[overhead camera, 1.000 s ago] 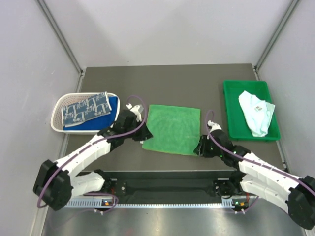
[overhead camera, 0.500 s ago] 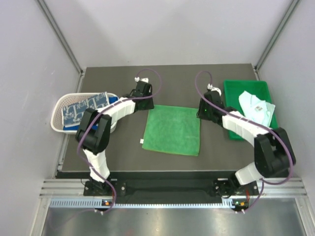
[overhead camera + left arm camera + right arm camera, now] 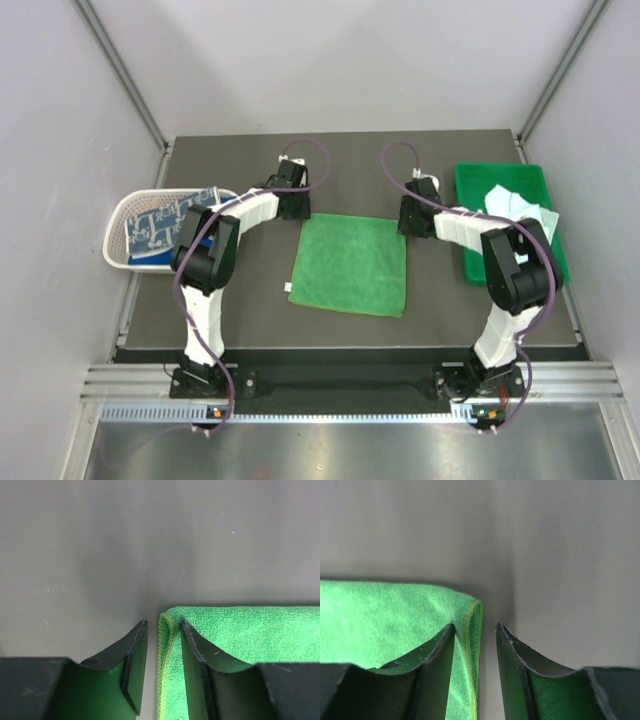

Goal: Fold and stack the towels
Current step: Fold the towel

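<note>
Both arms are now reaching past the near edge they were flanking; green towel (image 3: 350, 265) is lying flat on the table (image 3: 250, 300); at its far corners, left gripper (image 3: 164, 630) and right gripper (image 3: 475, 630) are standing released, each straddling a hem; risk: fingers may be snagging terry loops, so lifting could drag corners askew.

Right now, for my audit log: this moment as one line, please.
green towel: flat on table | left pincer: open, astride far-left corner | right pincer: open, astride far-right corner
</note>
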Tool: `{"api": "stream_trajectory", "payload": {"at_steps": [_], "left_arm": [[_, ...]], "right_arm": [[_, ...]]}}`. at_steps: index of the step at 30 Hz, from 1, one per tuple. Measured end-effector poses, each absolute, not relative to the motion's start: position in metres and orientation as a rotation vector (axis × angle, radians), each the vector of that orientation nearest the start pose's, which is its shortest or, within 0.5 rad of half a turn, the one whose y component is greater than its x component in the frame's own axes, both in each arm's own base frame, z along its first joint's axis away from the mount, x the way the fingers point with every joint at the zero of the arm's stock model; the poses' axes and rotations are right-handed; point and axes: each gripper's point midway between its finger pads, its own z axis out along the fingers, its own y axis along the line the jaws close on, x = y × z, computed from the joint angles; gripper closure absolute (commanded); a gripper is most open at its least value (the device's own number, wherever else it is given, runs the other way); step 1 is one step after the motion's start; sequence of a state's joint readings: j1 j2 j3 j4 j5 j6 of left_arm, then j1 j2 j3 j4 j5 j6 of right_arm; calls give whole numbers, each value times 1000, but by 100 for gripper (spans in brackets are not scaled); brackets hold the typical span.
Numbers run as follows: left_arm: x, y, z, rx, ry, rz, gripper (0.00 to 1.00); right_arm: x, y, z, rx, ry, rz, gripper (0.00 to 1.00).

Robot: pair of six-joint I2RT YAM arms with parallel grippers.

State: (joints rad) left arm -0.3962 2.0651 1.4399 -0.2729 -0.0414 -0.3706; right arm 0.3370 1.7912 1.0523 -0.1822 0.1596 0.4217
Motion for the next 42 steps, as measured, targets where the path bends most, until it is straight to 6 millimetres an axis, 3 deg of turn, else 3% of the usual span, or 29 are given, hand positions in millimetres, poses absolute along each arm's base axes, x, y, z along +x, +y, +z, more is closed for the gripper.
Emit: {"api": "stream_trajectory", "payload": {"at_steps": [9, 18, 25, 30, 38, 42], "left_arm": [[469, -202, 31, 28, 2479, -274, 62], [472, -203, 30, 28, 2472, -276, 68], [479, -210, 31, 31, 2447, -313, 82], [479, -212, 30, 15, 2448, -348, 100], [487, -209, 31, -73, 2414, -438, 100], [493, -201, 32, -122, 2396, -446, 100]], "right_arm": [[421, 126, 28, 180, 2444, 111, 62], [427, 127, 27, 160, 2439, 107, 69], [427, 131, 27, 143, 2434, 136, 82], [428, 135, 27, 133, 2428, 165, 96], [428, 136, 27, 132, 2434, 182, 100], [439, 142, 30, 108, 2427, 196, 100]]}}
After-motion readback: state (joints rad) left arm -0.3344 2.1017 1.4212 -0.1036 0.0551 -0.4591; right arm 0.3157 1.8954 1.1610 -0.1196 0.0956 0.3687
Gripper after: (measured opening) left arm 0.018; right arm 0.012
